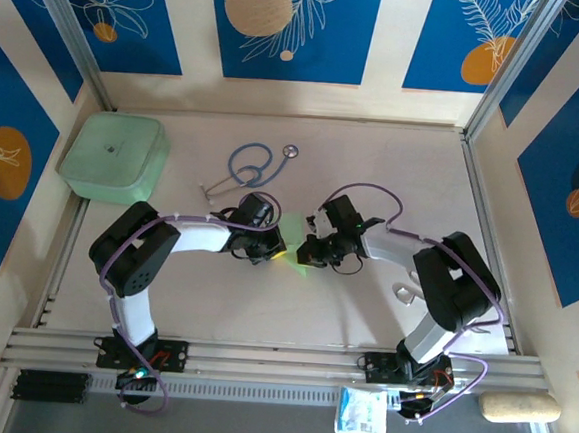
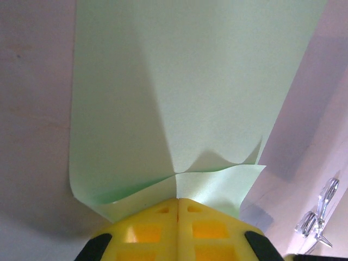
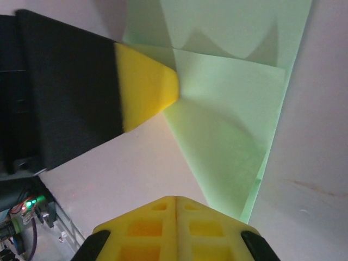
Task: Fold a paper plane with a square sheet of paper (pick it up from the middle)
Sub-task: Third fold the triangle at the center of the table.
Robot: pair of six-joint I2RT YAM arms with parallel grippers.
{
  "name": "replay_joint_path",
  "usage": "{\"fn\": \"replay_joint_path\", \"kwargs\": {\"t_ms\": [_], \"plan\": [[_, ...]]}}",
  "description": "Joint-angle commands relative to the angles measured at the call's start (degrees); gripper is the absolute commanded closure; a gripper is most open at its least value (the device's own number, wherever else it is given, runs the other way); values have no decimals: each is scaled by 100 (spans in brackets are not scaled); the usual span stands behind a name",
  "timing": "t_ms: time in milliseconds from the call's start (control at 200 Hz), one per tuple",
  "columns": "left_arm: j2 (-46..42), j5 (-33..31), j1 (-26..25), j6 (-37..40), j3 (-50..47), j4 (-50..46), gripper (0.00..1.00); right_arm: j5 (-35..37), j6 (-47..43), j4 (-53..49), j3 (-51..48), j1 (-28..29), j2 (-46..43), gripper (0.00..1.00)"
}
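Right at the near edge, by the rail the arms are bolted to, a white packet (image 1: pixel 361 413) lies beside the right base and a beige lump (image 1: pixel 520 407) sits off to the right of it. From there the left arm (image 1: pixel 178 236) and the right arm (image 1: pixel 435 273) bend inward and meet over the middle of the table (image 1: pixel 262 305). A small shiny metal piece (image 1: pixel 405 289) lies on the table close against the right arm.

Between the two arms is the square sheet of paper (image 1: pixel 292 232), pale green and already creased, with one flap folded over and its left edge curling up a little. The left fingers (image 2: pixel 152 234) are clenched tight together, their yellow tips right against the near edge of the paper (image 2: pixel 185 98) where the crease runs in. I can't tell whether the sheet is nipped between them or only pressed. The right fingers (image 3: pixel 147 234) are clenched too, with nothing between them. The paper (image 3: pixel 234 109) lies just beside their tip, and the left finger (image 3: pixel 147 87) points into the fold from the other side.

Farther back a blue stethoscope (image 1: pixel 252 163) lies looped on the table, and in the far left corner sits a thick mint-green box (image 1: pixel 114 158)
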Motion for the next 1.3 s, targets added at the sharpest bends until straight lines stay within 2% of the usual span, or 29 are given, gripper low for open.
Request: {"fn": "replay_joint_path", "kwargs": {"t_ms": [0, 160, 330, 550, 710, 1101, 1296], "plan": [[232, -34, 9, 114, 15, -471, 97, 146, -5, -212, 197, 81, 236, 100], [88, -32, 24, 220, 95, -369, 97, 311, -23, -328, 243, 104, 467, 100], [-127, 137, 24, 701, 397, -241, 91, 451, -43, -532, 290, 129, 727, 100], [-517, 195, -4, 1377, 47, -250, 87, 609, -18, -716, 330, 139, 839, 100], [-353, 452, -148, 1389, -70, 108, 89, 632, 20, -818, 372, 137, 895, 100], [166, 548, -248, 1388, 185, 149, 92, 622, 56, -885, 343, 142, 930, 100], [192, 114, -243, 1365, 202, -338, 93, 674, 52, -954, 343, 158, 1000, 100]]}}
